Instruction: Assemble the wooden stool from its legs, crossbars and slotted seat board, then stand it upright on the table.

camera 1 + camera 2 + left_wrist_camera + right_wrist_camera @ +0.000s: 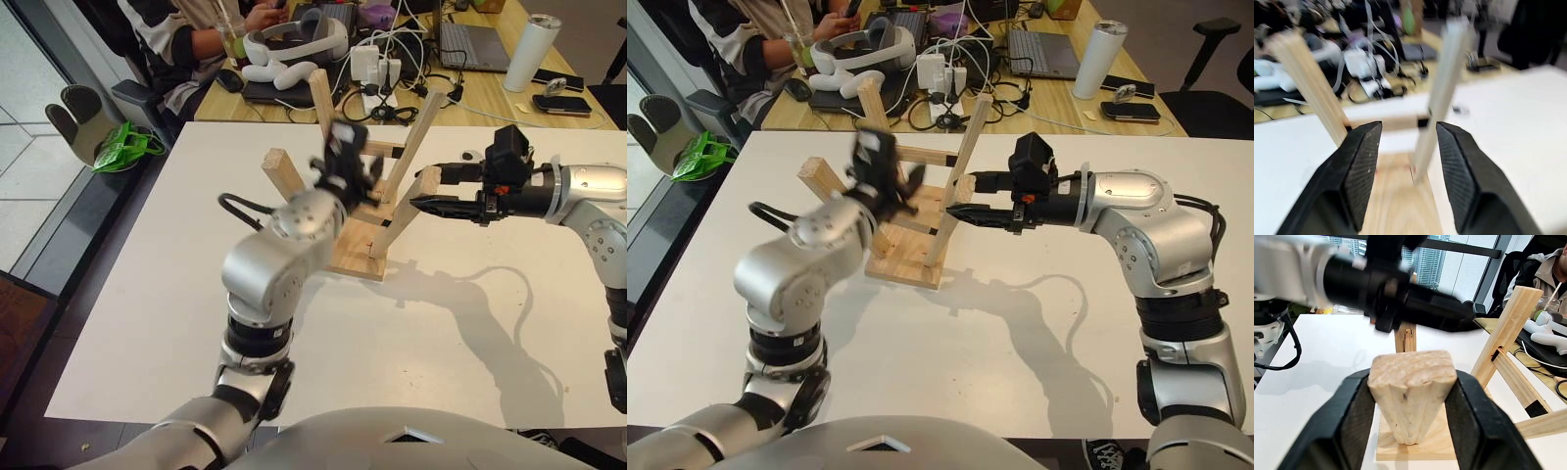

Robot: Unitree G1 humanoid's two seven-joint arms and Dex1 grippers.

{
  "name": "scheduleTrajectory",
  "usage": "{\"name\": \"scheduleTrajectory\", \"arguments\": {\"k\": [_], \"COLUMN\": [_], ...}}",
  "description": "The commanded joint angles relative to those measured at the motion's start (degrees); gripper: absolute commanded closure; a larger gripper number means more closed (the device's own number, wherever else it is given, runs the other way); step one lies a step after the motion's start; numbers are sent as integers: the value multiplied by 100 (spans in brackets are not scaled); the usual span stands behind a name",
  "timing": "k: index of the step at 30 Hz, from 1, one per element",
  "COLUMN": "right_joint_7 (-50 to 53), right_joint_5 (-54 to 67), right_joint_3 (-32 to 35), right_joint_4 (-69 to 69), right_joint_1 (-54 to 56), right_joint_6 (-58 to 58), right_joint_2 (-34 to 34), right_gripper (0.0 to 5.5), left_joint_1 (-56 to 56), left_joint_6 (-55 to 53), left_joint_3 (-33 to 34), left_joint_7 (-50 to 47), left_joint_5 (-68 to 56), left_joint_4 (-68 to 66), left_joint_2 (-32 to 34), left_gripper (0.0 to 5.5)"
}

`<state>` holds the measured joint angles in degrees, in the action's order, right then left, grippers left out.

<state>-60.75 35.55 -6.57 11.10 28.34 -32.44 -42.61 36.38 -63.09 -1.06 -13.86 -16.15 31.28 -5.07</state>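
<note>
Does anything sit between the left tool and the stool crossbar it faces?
Nothing visible does. The left tool is open, and the crossbar lies just beyond its fingertips with only air between. The right tool clamps the end of a leg off to the side.

Table point(470, 372): bare top on the near side and to the robot's right of the stool point(358, 259); free passage.
Stool: seat board down, legs point(419, 137) splayed upward, a crossbar point(384, 149) bridging two of them.
Left gripper point(1408, 161): fingers spread, among the legs.
Right gripper point(431, 188): clamped on one leg's end, barring the right side.
Far edge: cables point(392, 49), headset point(299, 39), laptop point(470, 44).
</note>
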Motion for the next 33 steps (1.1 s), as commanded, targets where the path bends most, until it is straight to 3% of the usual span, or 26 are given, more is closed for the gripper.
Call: {"name": "scheduleTrajectory", "arguments": {"k": [1, 8, 10, 14, 18, 19, 25, 30, 33], "right_joint_7": [48, 66, 70, 95, 165, 212, 295, 564, 1242], "right_joint_5": [-362, -351, -358, -377, -384, -387, -317, 395, 1447], "right_joint_3": [-299, -306, -317, -320, -307, -283, -29, 852, 1925], "right_joint_4": [-120, -95, -109, -111, -148, -184, -205, -198, -391], "right_joint_1": [-219, -245, -231, -234, -190, -158, -57, 35, 555], "right_joint_6": [-211, -226, -229, -229, -219, -210, -295, -750, -1294], "right_joint_2": [-8, -16, -11, -5, 51, 81, 270, 415, 658], "right_gripper": [348, 348, 348, 348, 348, 312, 235, 235, 235], "left_joint_1": [129, -1966, -2318, -2255, -2084, -2031, -1523, -1070, -441], "left_joint_6": [92, -822, -994, -945, -846, -817, -639, 56, 301], "left_joint_3": [74, -994, -933, -490, -465, -533, -775, -334, 336], "left_joint_7": [-420, -454, -401, -437, -523, -537, -558, -279, 26], "left_joint_5": [476, 425, 359, 278, 227, 242, 382, 166, -291], "left_joint_4": [-8, -302, -496, -610, -603, -570, -271, 418, 899], "left_joint_2": [-150, -865, -917, -1081, -1047, -985, -681, -717, -693], "left_gripper": [343, 343, 343, 343, 343, 343, 343, 343, 343]}}
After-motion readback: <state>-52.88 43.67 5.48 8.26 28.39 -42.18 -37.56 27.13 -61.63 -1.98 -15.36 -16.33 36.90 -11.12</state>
